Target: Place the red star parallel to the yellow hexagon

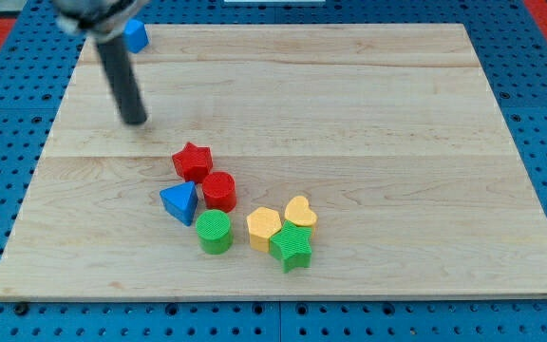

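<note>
Camera view: the tip [137,121] is resting on the wooden board [349,95], far-left area, touching no block; the rod has no jaws, so nothing is pinching. The red star [193,161] is sitting near and right of the tip. Touching it, a red cylinder [220,191]; beside that, a blue triangle [179,202] and green cylinder [215,232]. The yellow hexagon [263,226] is lying right of these, touching a yellow heart [301,212] and green star [292,248]. Another blue block [137,35] is sitting at the far-left edge.

My tip [137,121] stands apart from the red star [193,161]; yellow hexagon [264,226] lower right.
</note>
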Action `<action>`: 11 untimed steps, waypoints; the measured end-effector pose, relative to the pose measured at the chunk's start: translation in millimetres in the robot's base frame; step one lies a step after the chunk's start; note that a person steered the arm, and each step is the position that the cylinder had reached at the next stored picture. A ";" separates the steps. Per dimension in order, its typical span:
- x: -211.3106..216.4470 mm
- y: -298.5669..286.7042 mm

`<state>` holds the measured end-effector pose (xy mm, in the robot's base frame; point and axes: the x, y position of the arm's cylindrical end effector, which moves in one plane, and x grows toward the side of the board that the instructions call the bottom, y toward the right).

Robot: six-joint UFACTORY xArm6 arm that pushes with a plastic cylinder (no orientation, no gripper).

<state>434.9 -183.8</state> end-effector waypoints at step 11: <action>-16.7 187.1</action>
